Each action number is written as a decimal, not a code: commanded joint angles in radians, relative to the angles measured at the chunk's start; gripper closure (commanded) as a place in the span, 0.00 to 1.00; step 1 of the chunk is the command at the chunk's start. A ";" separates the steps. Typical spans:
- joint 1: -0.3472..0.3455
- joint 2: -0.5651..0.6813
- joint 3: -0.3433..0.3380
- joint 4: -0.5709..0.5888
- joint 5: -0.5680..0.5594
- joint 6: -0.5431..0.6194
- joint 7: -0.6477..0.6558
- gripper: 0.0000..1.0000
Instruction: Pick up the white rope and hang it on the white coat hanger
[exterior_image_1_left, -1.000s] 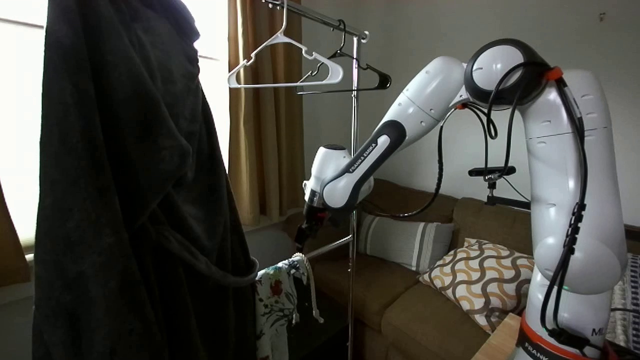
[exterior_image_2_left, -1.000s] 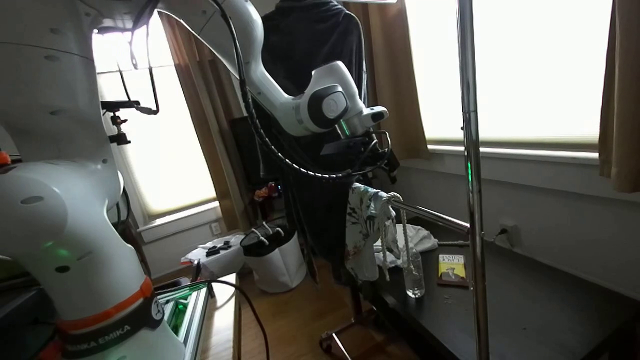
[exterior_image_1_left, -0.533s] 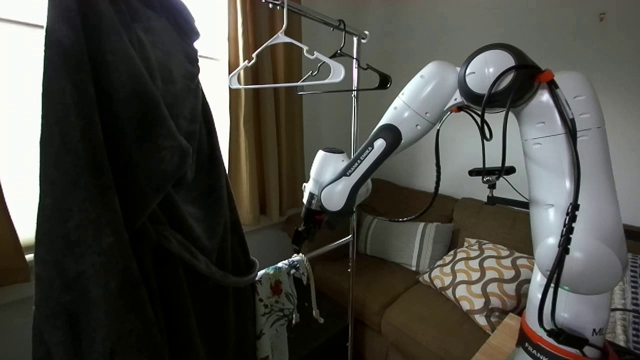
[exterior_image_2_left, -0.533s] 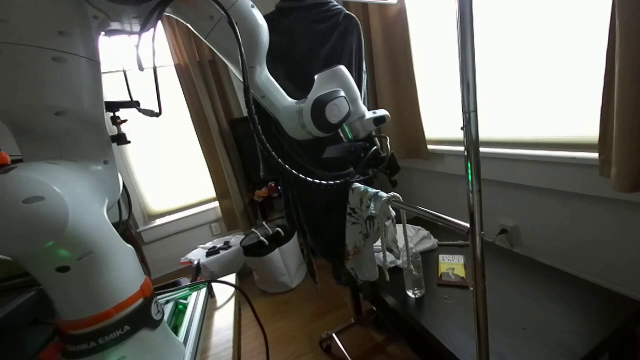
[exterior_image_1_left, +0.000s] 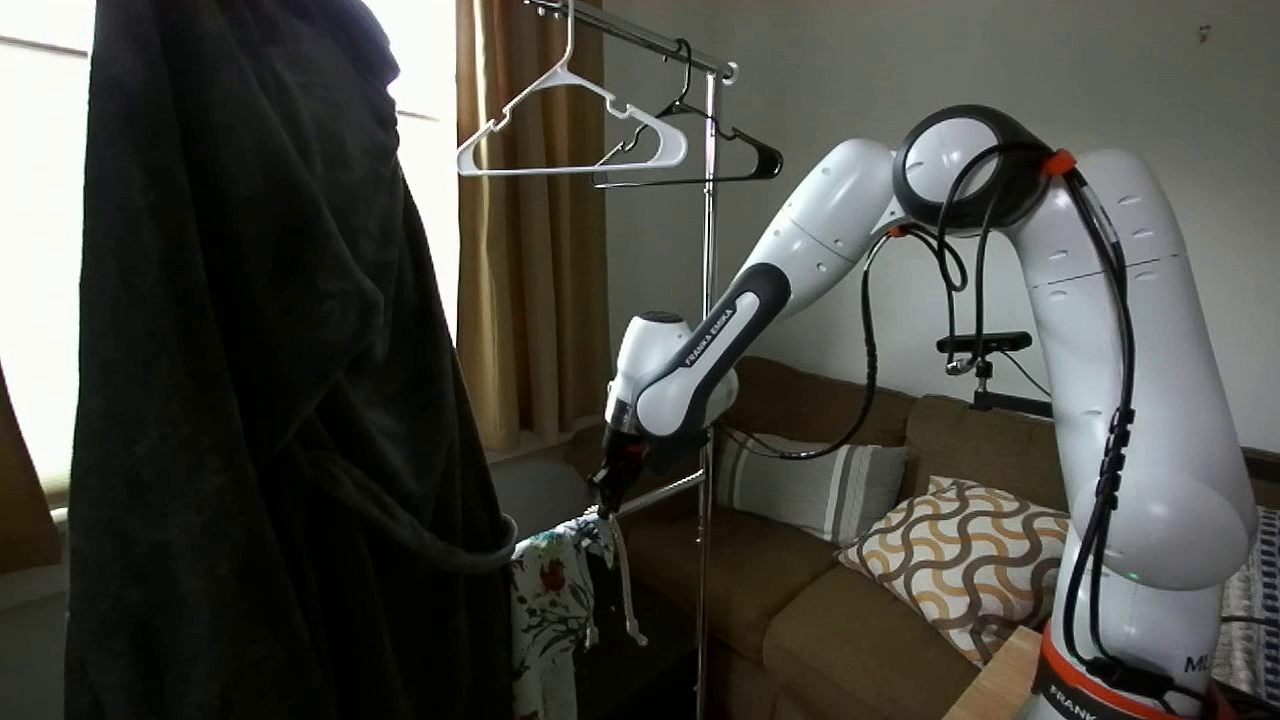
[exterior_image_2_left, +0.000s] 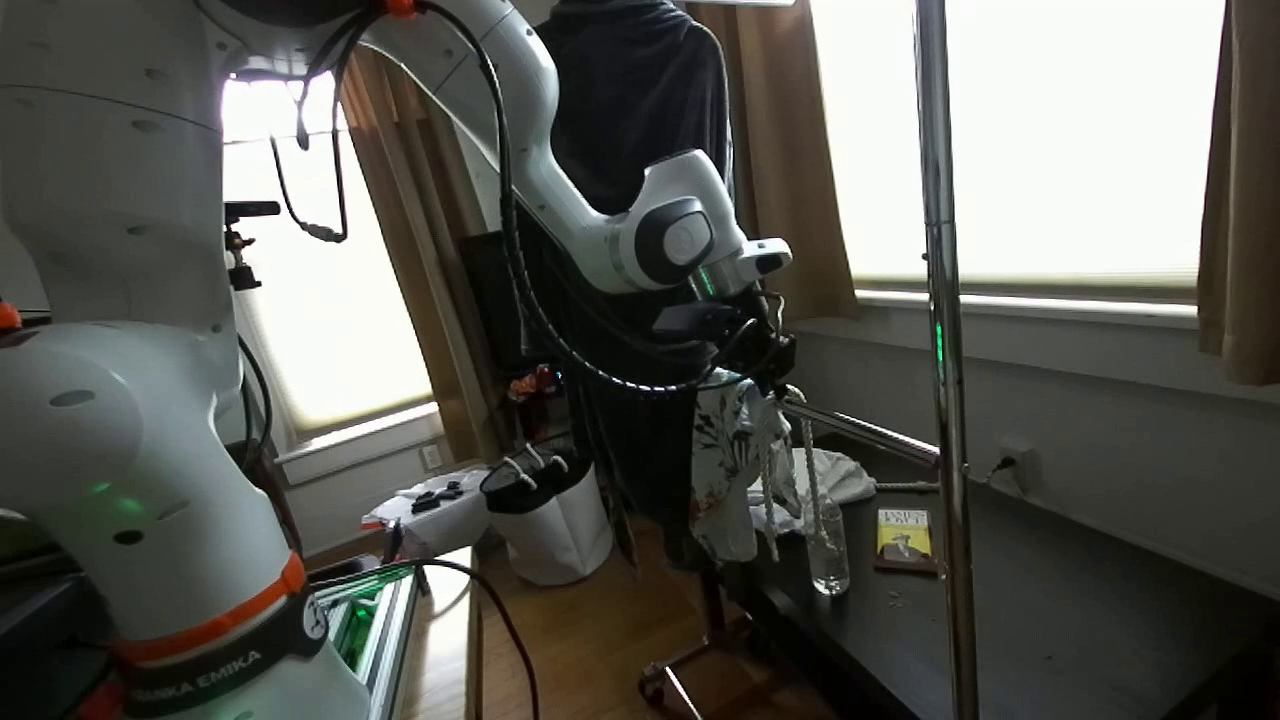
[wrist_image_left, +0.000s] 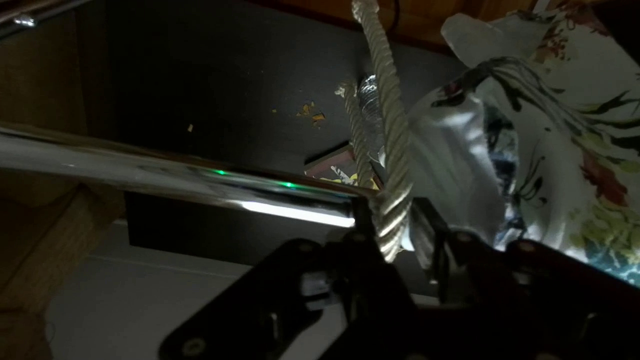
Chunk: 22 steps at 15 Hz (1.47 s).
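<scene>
the white rope (wrist_image_left: 397, 129) is slung over the chrome rail (wrist_image_left: 175, 177), strands dangling by the robot-side edge of the tabletop (exterior_image_2_left: 1060, 620). the claw (wrist_image_left: 392, 215) straddles it, parted only narrowly; whether it pinches, i can't tell from here. with the rail hard by one side and the flowered cloth (wrist_image_left: 545, 165) by the other, closing could jam or snag. gripped off-centre, the rope might slide free on the way up to the white coat hanger (exterior_image_1_left: 572, 171).

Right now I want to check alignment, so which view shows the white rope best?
The wrist view: the white rope appears large, its twist clear, running between the jaws. Both exterior views show it small, ends hanging, top partly hidden by the jaws.
</scene>
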 joint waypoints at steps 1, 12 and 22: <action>0.034 0.026 -0.028 0.019 0.005 0.023 0.040 0.91; 0.032 -0.160 -0.129 -0.114 -0.022 0.134 0.147 0.97; -0.026 -0.667 -0.104 -0.451 -0.070 0.433 0.066 0.97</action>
